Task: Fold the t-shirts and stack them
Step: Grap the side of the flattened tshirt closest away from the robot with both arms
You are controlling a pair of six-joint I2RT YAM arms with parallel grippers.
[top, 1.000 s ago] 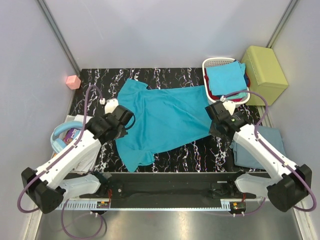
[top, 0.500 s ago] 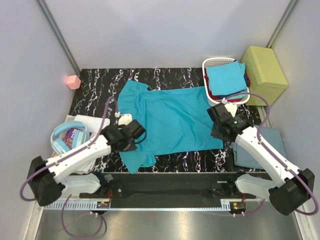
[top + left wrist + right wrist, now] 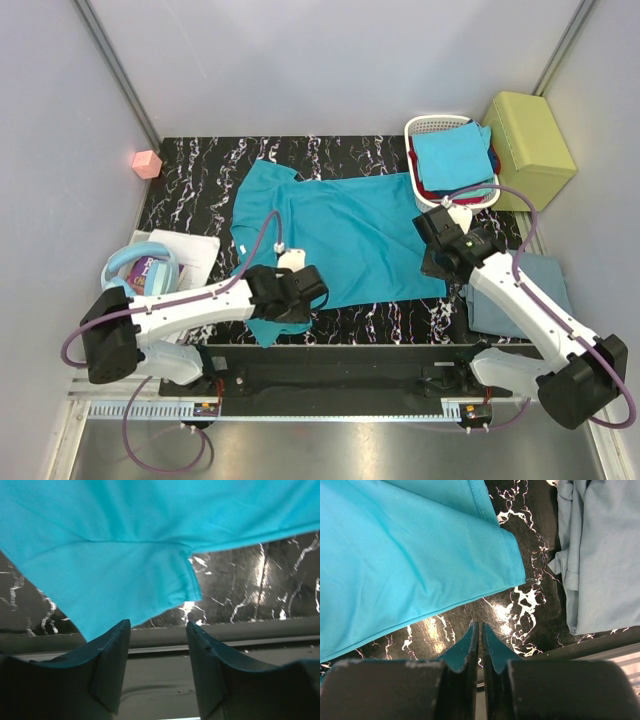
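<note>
The large teal t-shirt (image 3: 340,225) lies spread flat across the middle of the worktop (image 3: 190,170). The flattening looks done, and the first fold comes next. The left fingers (image 3: 112,650), wide apart and empty, hang over its sleeve at the near edge. The right fingers (image 3: 462,655), narrow and holding nothing, sit by its near-right hem corner. Each must take an edge and carry it across. Count: one spread shirt, one grey-blue shirt (image 3: 545,285) at the near-right corner, and apparently three folded shirts (image 3: 452,155) in one basket (image 3: 430,123).
</note>
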